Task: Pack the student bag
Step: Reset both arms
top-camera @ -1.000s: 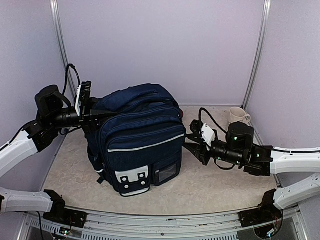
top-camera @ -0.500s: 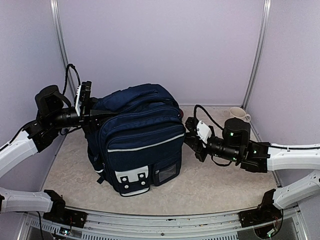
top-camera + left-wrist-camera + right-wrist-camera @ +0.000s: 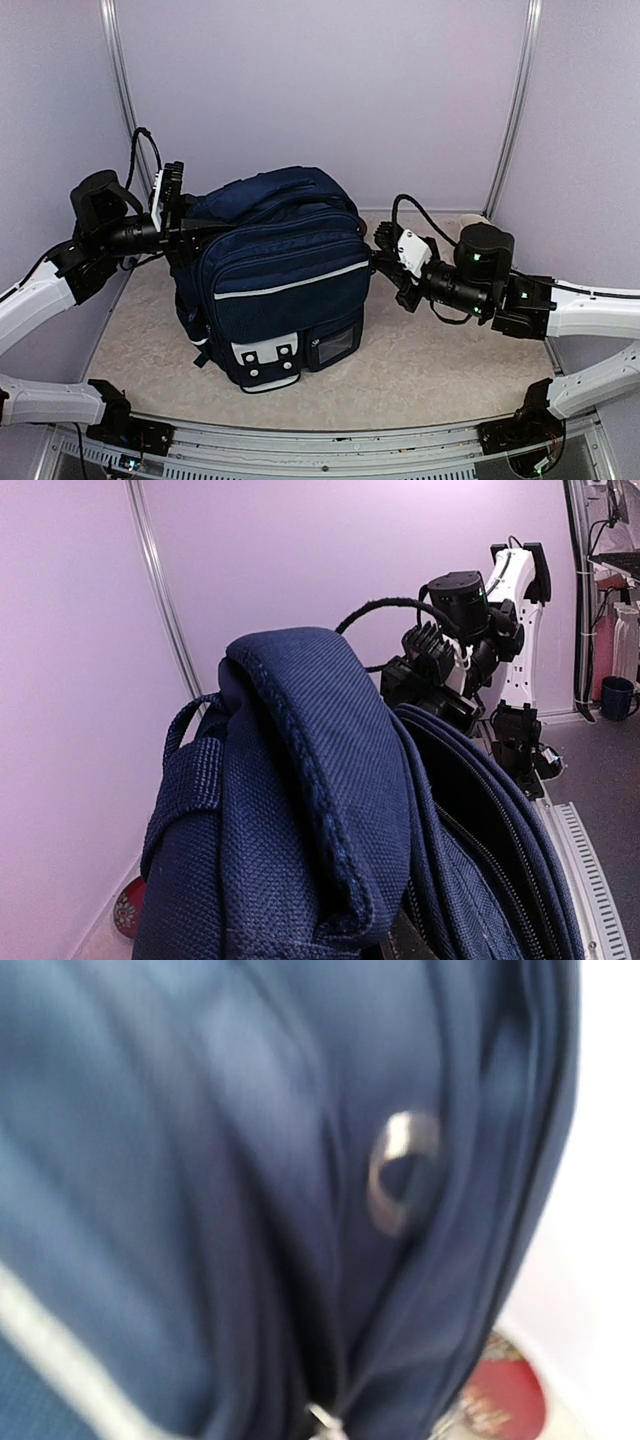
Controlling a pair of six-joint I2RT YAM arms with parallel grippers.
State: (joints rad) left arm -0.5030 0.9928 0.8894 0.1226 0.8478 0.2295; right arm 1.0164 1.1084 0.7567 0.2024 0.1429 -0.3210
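The student bag [image 3: 285,280], a navy backpack with white trim, stands upright in the middle of the table. My left gripper [image 3: 188,228] is at its upper left edge, shut on a fold of the bag's fabric [image 3: 330,810]; the fabric fills the lower middle of the left wrist view and hides the fingers. My right gripper [image 3: 380,258] presses against the bag's right side, shut. The right wrist view is blurred blue fabric [image 3: 200,1210] with a metal ring [image 3: 400,1170]. A small silver zip pull [image 3: 322,1418] sits at the bottom edge, where the jaws are.
A white mug [image 3: 478,228] stands at the back right, partly behind my right arm. A red round object [image 3: 505,1400] lies on the table behind the bag, also seen as the red object [image 3: 128,908]. Walls close in on three sides.
My right gripper has moved up and in against the bag's right side and has shut there. The left arm and the bag have held still.
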